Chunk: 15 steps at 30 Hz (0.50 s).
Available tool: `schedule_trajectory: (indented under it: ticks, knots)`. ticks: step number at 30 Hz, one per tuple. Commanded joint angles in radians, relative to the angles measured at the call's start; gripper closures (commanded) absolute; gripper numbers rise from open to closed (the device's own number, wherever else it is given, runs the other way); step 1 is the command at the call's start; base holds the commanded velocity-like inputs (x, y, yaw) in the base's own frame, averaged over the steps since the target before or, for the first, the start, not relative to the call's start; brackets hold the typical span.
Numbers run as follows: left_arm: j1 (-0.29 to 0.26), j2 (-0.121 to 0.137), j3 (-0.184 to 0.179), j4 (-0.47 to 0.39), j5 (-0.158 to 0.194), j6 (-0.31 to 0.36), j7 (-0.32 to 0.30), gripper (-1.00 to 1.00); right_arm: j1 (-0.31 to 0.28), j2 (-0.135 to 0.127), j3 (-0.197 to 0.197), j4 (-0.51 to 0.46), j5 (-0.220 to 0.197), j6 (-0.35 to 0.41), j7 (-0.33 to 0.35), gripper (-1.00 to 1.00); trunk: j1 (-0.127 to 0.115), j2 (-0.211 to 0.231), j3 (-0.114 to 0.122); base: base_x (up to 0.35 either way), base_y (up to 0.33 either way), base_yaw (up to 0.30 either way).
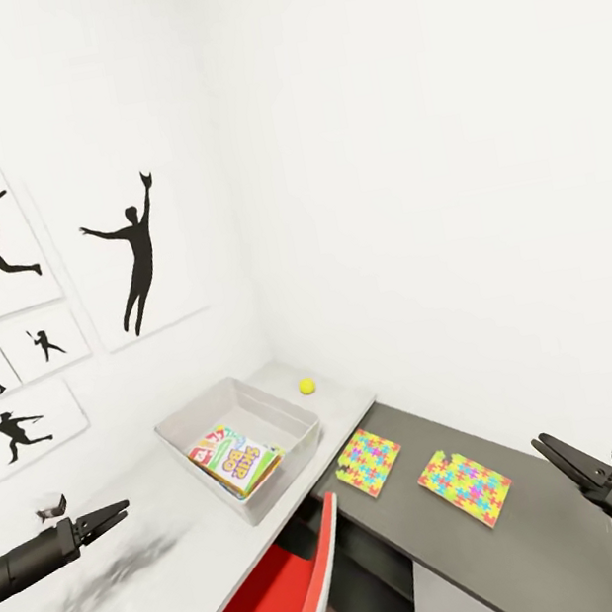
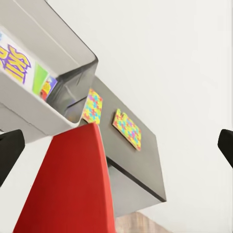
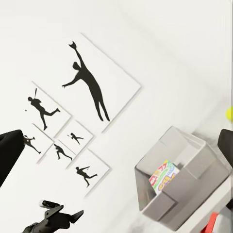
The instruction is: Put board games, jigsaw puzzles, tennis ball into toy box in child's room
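From my head view, the worktop (image 1: 190,557) runs from lower left toward the corner at centre frame. The toy box (image 1: 242,445) sits on it at centre, with board games (image 1: 237,459) stacked inside; I count two, perhaps three. The tennis ball (image 1: 307,385) lies just behind the box, apart from it. Right of the box, on the lower section, the two jigsaw puzzles (image 1: 369,462) lie side by side, apart. A chair (image 1: 288,600) stands before the box at bottom centre. Wall pictures (image 1: 135,246) hang upper left.
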Motion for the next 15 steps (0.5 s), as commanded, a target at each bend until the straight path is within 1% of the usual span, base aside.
schedule_trajectory:
  ticks: [1, 4, 11, 15]
  knots:
    - [0.0, 0.0, 0.003, -0.001, -0.01, 0.01, -0.008, -1.0, -0.001, 0.0, 0.0, 0.0, -0.003, 0.006, 0.001, -1.0, 0.0, -0.001, 0.001, -0.049, 0.0, -0.194]
    - [0.0, 0.0, 0.003, -0.001, -0.01, 0.009, -0.008, -1.0, -0.001, -0.001, 0.0, 0.0, -0.003, 0.006, 0.001, -1.0, 0.0, -0.001, 0.005, -0.03, 0.0, -0.196]
    - [0.001, 0.001, 0.024, 0.0, -0.009, 0.002, -0.008, -1.0, -0.001, -0.001, 0.0, 0.0, -0.003, 0.006, 0.001, -1.0, 0.0, -0.001, 0.015, -0.009, 0.0, -0.198]
    - [0.001, 0.001, 0.029, 0.0, -0.01, 0.001, -0.008, -1.0, -0.001, -0.001, -0.001, 0.0, -0.003, 0.006, 0.001, -1.0, 0.0, -0.001, 0.02, -0.002, 0.0, -0.199]
